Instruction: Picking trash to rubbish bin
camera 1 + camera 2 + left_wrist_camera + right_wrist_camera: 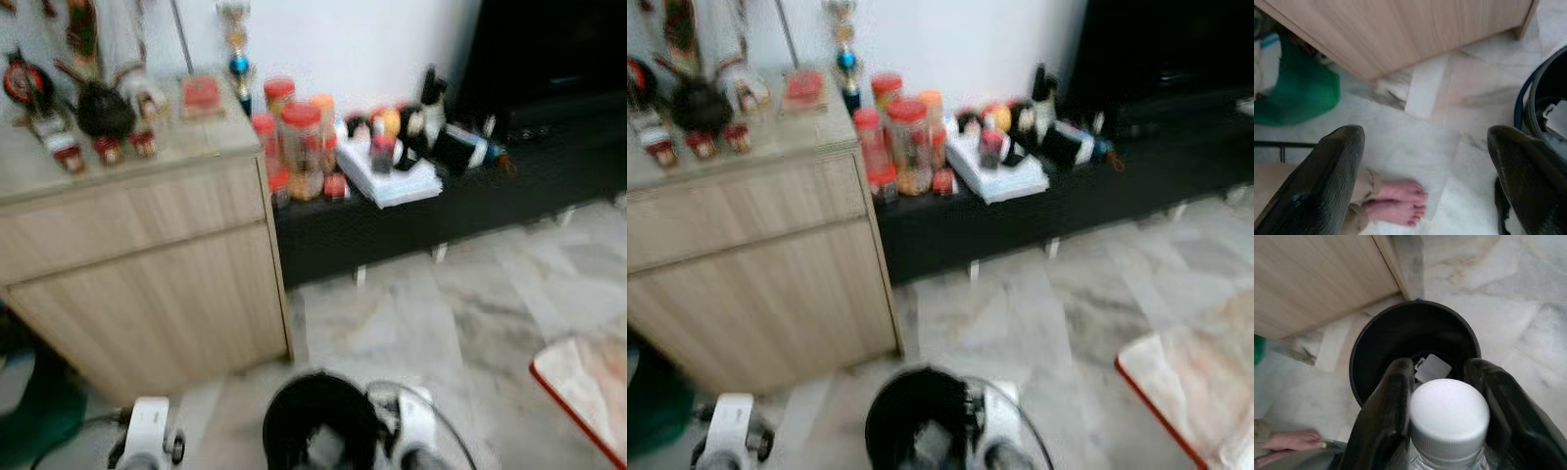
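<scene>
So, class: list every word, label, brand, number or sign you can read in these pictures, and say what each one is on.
None can be read.
Red-lidded jars on the low black shelf: labels too blurred.
Items on the wooden cabinet: too blurred.
Bottle in the right gripper: plain white cap, no text.
White scrap in the black bin: blank.

marble floor (411,313), wooden cabinet (147,284), white wall (343,39)
</scene>
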Controlling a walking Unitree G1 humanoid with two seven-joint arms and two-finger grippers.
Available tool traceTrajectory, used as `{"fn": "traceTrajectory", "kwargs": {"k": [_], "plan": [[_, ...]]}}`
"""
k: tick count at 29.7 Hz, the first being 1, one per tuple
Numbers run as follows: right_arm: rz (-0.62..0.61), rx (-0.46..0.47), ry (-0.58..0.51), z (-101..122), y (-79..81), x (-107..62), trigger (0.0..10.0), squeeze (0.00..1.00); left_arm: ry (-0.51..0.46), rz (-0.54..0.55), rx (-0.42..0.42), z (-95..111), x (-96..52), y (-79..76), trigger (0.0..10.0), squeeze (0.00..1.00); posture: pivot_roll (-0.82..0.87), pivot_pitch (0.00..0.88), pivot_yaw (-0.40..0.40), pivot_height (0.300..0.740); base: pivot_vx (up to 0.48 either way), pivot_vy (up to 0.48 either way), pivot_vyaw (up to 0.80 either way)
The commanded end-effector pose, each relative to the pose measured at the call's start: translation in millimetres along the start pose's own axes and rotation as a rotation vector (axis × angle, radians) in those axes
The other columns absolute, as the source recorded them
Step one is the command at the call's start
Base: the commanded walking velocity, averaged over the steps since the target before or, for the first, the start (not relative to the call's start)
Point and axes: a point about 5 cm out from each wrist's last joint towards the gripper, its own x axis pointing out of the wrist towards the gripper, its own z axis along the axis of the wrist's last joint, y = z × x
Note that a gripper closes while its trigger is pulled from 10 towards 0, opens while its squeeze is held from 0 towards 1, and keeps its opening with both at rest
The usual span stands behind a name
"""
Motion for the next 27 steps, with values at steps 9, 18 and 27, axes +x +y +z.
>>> {"fn": "traceTrajectory", "kwargs": {"k": [9, 18, 27], "plan": [[0.099, -0.073, -0.15, 60.8, 25.4, 13.7, 10.0, 0.0, -0.214, -0.153, -0.008, 60.5, 10.9, -17.1, 10.0, 0.0, 0.02, 0.0, 0.046, 0.74, 0.0, 0.0, 0.0], [0.236, -0.167, -0.245, 104.0, 67.9, 17.1, 10.0, 0.0, -0.388, -0.502, 0.069, 110.3, 3.3, -78.9, 10.0, 0.0, 0.04, 0.008, 0.03, 0.74, 0.0, 0.0, 0.0], [0.25, -0.18, -0.308, 129.0, 86.5, 16.1, 10.0, 0.0, -0.414, -0.708, 0.096, 110.0, -9.5, -111.5, 10.0, 0.0, 0.08, 0.03, 0.019, 0.74, 0.0, 0.0, 0.0]]}}
